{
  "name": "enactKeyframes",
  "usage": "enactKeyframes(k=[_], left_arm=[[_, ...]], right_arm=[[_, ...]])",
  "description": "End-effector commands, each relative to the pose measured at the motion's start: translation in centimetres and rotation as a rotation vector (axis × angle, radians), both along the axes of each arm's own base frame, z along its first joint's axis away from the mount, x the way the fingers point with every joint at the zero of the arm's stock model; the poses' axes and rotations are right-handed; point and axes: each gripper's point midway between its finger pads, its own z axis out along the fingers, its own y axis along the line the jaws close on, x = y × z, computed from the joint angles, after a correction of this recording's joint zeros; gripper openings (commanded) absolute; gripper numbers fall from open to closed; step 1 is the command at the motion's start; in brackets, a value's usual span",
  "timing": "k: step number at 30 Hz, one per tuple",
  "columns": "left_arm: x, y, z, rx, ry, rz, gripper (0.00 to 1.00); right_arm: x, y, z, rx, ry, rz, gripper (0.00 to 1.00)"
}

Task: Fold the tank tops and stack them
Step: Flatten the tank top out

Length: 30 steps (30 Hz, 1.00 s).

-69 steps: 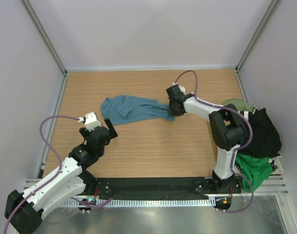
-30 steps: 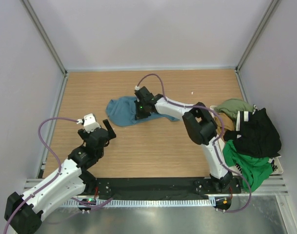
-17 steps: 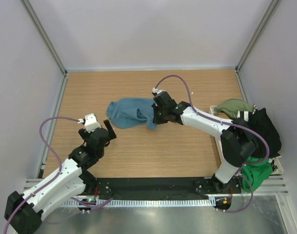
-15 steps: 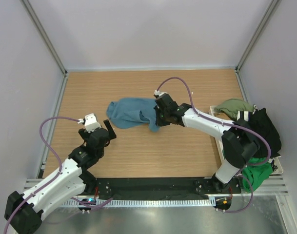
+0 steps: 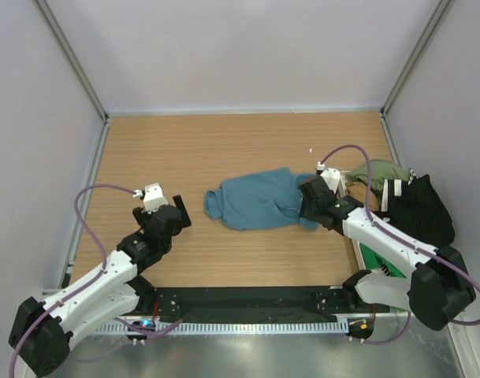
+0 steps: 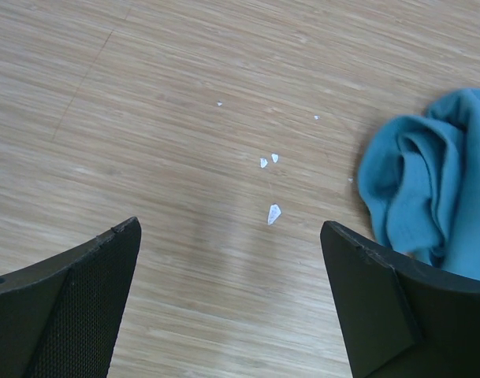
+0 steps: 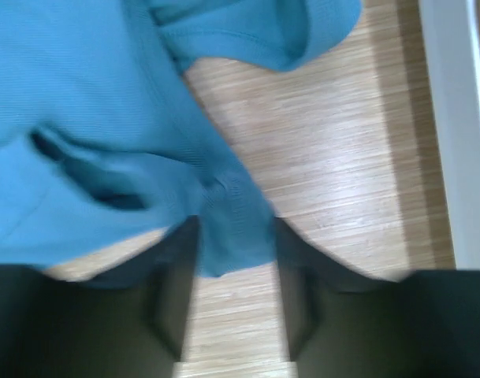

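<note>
The teal tank top (image 5: pixel 259 201) lies rumpled at the middle of the worktop (image 5: pixel 176 146), the other tank tops (image 5: pixel 419 211) heaped at its 3 o'clock. The right hand (image 5: pixel 309 213) sits on its 3 o'clock hem, cloth between blurred fingers; whether grasping or released I cannot tell. The left hand (image 5: pixel 179 214), at its 8 o'clock and apart, is released, fingers spread wide over bare wood.

top: overhead, whole table (image 5: pixel 184 150) | wrists: close, facing down | shared: teal tank top (image 5: pixel 259 201)
</note>
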Motion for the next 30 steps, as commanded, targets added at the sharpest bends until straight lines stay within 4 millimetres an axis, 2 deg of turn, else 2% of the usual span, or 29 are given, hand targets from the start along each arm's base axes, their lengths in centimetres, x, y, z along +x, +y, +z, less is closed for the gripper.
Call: enactKeyframes(k=[1,2,3,4,5,6,7,8,10,13,16,17,20,23,24,26,27,29,30], left_arm=[[1.2,-0.9,2.5,-0.048,-0.069,-0.010,0.96],[1.3,-1.0,2.6,-0.051,-0.071,-0.013,0.96],[1.3,-1.1,2.6,-0.049,-0.070,-0.019,0.95],[1.3,-1.3,2.5,-0.052,-0.067,-0.030,0.95],[1.4,-1.5,2.6,-0.057,-0.070,-0.037,0.95],[1.4,-1.5,2.4,-0.049,-0.063,-0.044,0.95],[1.4,-1.8,2.2,-0.049,-0.052,-0.060,0.94],[1.5,-2.0,2.2,-0.050,-0.051,-0.065,0.94],[1.5,-2.6,2.0,-0.052,-0.037,-0.094,0.93],[1.7,-3.2,1.8,-0.058,-0.030,-0.124,0.93],[2.0,-3.9,1.6,-0.059,-0.017,-0.147,0.93],[2.1,-4.0,1.7,-0.060,-0.018,-0.153,0.93],[2.5,-4.9,1.5,-0.071,-0.014,-0.180,0.94],[3.2,-6.2,1.4,-0.112,-0.006,-0.200,0.96],[3.3,-6.9,0.5,-0.118,0.027,-0.220,0.99],[4.1,-8.1,0.8,-0.143,0.032,-0.231,0.99],[4.4,-8.6,0.5,-0.145,0.050,-0.238,0.99],[5.3,-10.2,0.0,-0.155,0.097,-0.269,0.97],[5.6,-10.7,0.0,-0.167,0.107,-0.275,0.96]], right_arm=[[1.4,0.3,2.3,0.082,-0.106,-0.029,0.55],[1.6,1.4,2.8,0.121,-0.117,0.020,0.56],[1.8,3.7,3.7,0.210,-0.128,0.114,0.56],[2.0,4.7,4.3,0.226,-0.138,0.180,0.56],[2.1,5.7,4.7,0.251,-0.142,0.233,0.52],[2.1,7.0,4.3,0.269,-0.111,0.290,0.49],[2.1,8.5,5.0,0.305,-0.098,0.355,0.42],[2.2,9.1,4.7,0.287,-0.076,0.396,0.40],[2.6,9.8,3.2,0.240,-0.005,0.419,0.38],[3.2,10.4,1.2,0.215,0.043,0.426,0.40],[3.7,10.8,0.2,0.208,0.059,0.436,0.42],[3.8,10.7,-0.7,0.185,0.081,0.431,0.42],[4.3,10.5,-1.4,0.140,0.092,0.427,0.46],[4.4,10.5,-1.7,0.121,0.095,0.440,0.46],[4.4,10.6,-1.7,0.128,0.099,0.448,0.35],[4.3,10.8,-1.5,0.132,0.094,0.469,0.23],[4.2,10.9,-1.3,0.138,0.087,0.475,0.11],[4.1,10.9,-0.9,0.148,0.075,0.480,0.01],[4.0,10.7,-0.4,0.148,0.063,0.477,0.01]])
